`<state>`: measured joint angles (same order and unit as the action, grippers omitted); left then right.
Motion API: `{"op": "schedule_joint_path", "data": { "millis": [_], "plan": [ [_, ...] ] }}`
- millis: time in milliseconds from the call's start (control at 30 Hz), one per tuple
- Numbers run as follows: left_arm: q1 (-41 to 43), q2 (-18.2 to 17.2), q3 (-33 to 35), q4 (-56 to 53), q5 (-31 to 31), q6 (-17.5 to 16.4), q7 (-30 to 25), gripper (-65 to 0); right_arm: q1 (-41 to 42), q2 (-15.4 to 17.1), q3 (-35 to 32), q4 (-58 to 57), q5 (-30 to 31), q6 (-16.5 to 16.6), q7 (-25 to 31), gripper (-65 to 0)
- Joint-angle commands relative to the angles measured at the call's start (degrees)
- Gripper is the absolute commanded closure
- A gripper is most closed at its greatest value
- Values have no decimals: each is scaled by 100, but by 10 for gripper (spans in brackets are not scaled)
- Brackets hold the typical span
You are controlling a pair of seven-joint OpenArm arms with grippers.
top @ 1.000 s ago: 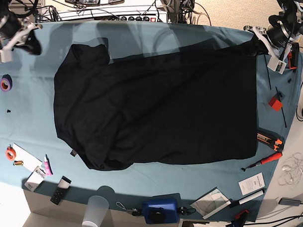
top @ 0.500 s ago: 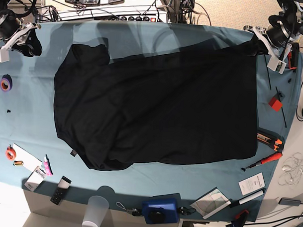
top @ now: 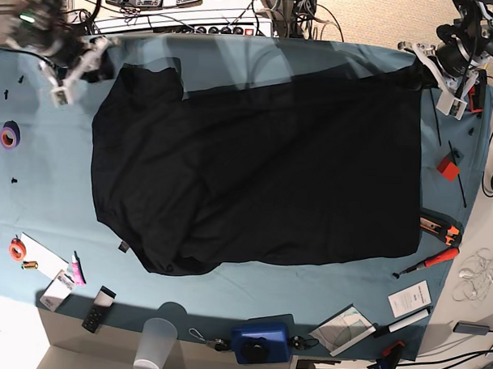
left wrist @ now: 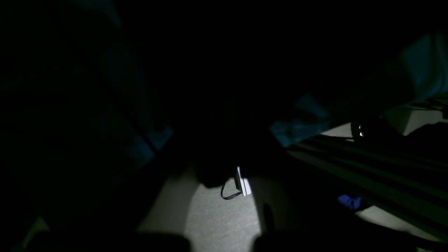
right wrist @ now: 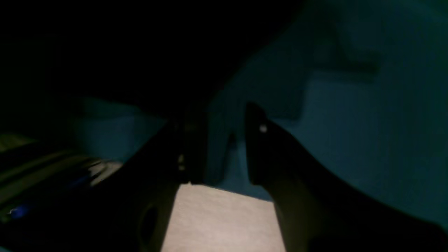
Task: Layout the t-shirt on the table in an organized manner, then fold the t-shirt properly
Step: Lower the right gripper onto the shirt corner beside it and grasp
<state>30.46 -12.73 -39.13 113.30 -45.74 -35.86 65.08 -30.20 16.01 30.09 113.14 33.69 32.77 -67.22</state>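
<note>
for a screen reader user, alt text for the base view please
A black t-shirt lies spread over a teal table. The left gripper pinches its far right corner; the right gripper is open beside its far left corner.

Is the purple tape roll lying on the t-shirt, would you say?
No, the tape roll lies on the table, apart from the t-shirt.

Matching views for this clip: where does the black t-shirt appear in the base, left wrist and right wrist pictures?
Base: the t-shirt spreads across most of the table.
Left wrist: too dark to be sure; a black mass fills the upper middle, teal cloth beside it.
Right wrist: not clearly visible; the open right gripper stands over teal cloth.
Shared landmark: the teal table cover, seen in all three.
</note>
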Motion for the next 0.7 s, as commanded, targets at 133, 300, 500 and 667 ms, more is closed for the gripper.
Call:
{"op": "schedule_joint_path", "data": {
  "millis": [133,300,500,667],
  "plan": [
    [17,-61,-44,94,-57,-4,-109,0,70,81,-525,76,-229,-175,310,-185],
    [17,-63,-44,94,-57,-4,-133,0,232,81,-960,76,-538,-407,400,-185],
    [17,-61,-44,94,-59,-4,-214,0,337,81,-1526,74,-1366,-828,492,-185],
    [15,-63,-44,94,-57,-7,-214,0,337,83,-1851,76,-1709,-914,166,0]
  ]
}}
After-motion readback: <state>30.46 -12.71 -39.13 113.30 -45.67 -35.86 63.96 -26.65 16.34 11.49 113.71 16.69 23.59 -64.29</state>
